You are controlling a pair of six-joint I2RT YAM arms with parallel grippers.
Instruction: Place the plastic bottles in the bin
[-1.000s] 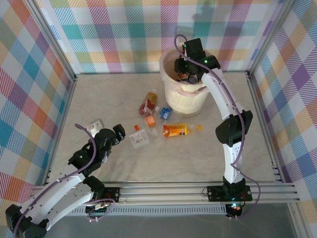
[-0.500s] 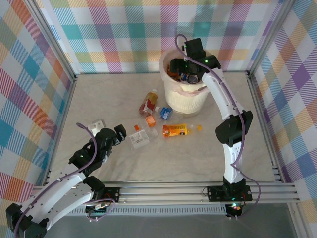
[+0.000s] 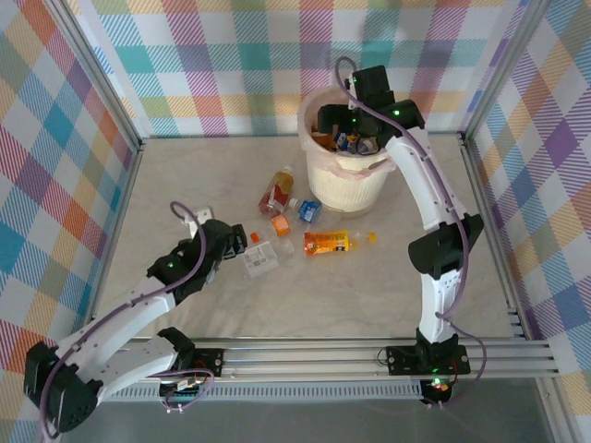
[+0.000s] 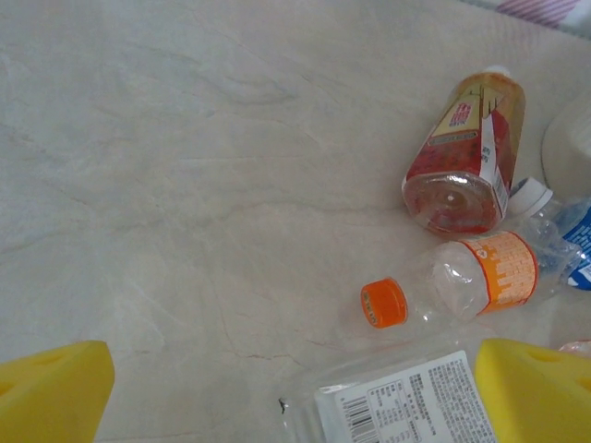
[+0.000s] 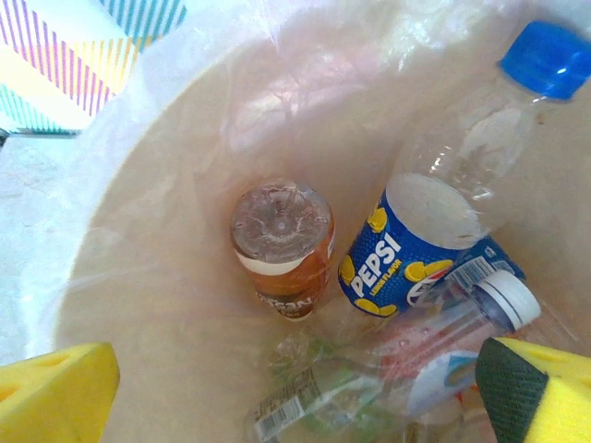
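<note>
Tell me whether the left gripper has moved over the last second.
Yes. The left gripper has shifted right, closer to the clear plastic container, which lies where it was.

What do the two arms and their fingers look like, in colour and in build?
The left arm and the right arm are built alike: white tubular links joined by bulky black joints, with black wrists. A thin purple cable runs loosely along each arm. The fingers are blocky and bright yellow. One right finger has a dark patch on its inner edge.

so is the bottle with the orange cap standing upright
No, the orange-capped bottle lies on its side on the table, next to the red-labelled bottle.
</note>
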